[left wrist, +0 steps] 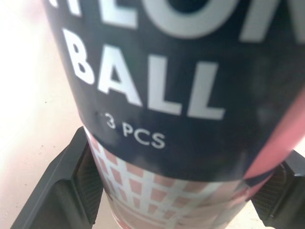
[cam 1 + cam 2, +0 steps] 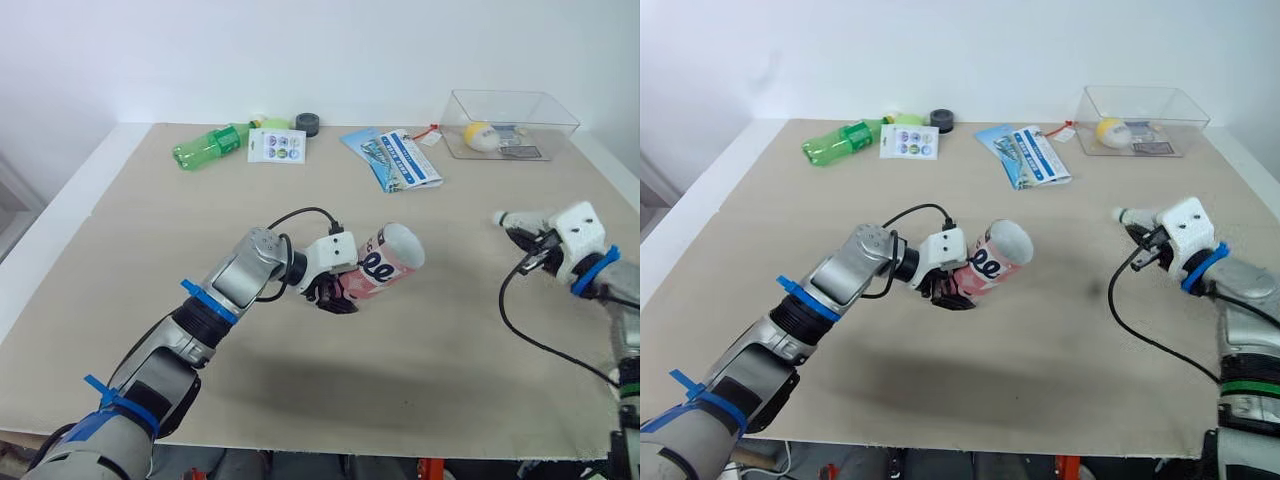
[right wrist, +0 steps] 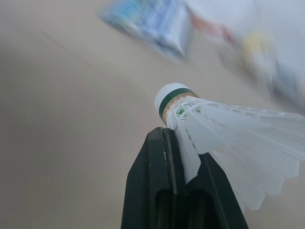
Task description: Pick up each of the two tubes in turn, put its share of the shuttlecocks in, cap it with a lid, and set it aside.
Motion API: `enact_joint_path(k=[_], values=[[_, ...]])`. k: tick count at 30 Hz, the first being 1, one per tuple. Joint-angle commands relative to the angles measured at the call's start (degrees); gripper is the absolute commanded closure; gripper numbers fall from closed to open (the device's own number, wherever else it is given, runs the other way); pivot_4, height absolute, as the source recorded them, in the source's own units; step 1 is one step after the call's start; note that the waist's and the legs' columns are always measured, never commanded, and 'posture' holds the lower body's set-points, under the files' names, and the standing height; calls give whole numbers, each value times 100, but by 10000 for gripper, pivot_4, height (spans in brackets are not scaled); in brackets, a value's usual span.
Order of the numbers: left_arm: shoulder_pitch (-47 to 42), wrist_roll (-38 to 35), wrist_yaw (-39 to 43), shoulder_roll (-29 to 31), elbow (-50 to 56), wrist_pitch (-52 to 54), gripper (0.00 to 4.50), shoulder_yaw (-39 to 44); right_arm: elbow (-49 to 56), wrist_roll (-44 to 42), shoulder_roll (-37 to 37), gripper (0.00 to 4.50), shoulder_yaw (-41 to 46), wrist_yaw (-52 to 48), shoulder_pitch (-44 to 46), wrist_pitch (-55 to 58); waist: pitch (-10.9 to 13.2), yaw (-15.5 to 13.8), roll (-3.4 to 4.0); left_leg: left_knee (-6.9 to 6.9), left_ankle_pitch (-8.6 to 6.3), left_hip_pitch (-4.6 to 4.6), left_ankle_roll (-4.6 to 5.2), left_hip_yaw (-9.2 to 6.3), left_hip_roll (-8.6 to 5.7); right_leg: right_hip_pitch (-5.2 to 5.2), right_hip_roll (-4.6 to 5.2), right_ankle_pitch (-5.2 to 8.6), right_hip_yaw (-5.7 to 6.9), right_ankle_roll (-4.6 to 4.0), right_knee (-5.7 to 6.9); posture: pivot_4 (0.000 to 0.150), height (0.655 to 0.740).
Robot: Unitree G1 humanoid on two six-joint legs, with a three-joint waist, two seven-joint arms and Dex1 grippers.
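Beige board covers the bench, which has white edges and a plain white wall behind it. Along the far side lie a green bottle on its side, a card just right of it, a dark lid beyond the card, some blue leaflets, and at the far right a clear box with a yellow ball inside.

Over the middle of the bench the left gripper clamps the tube near its closed end. One black finger presses on each side of the pink-checked part. The tube is lifted off the board and tilted, its open white mouth turned to the right and slightly up. White lettering runs across its dark band.

At the right, clear of the surface, the right gripper has its fingers pressed nearly together on the shuttlecock. It pinches the feathers just behind the green-banded cork. The cork points left, toward the tube, with a wide gap between them.

Up close, the tube hides the inner faces of the left fingers. The small things lying beside the ball in the box are too small to make out. Print on the card and leaflets cannot be read.
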State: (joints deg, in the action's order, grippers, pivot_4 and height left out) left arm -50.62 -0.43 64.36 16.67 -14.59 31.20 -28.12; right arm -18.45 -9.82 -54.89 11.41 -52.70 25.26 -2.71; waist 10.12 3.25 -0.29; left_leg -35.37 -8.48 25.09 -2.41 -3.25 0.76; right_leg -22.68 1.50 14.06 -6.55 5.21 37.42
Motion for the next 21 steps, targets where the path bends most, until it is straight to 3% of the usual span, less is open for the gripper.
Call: enact_joint_path(k=[1,5,11,21], values=[[-157,15,25,-24,-121,-145,8574,52,1373,-499,-551,44522,-73,-1010,328,-19,0,0,-1,-1,0,-1,0,-1,1,1,-1,0,1,0,0,1500,7400],[-205,24,63,-45,-286,-238,8574,43,2055,-708,-877,44522,-431,-1765,950,108,6,3,-10,-8,1,-4,-2,0,4,6,0,6,3,-28,-1,1500,7400],[-269,16,94,-91,-411,-288,8574,67,2588,-913,-889,44522,-834,-2410,1194,191,10,-27,-31,-6,0,9,-4,2,4,-4,5,11,5,-32,-6,1500,7400],[-246,27,77,-117,-373,-268,8574,89,2331,-613,-416,44522,-1453,-2822,1636,-275,10,-48,-31,-1,-1,10,-4,3,7,-10,2,10,6,-32,-5,1500,7400]])
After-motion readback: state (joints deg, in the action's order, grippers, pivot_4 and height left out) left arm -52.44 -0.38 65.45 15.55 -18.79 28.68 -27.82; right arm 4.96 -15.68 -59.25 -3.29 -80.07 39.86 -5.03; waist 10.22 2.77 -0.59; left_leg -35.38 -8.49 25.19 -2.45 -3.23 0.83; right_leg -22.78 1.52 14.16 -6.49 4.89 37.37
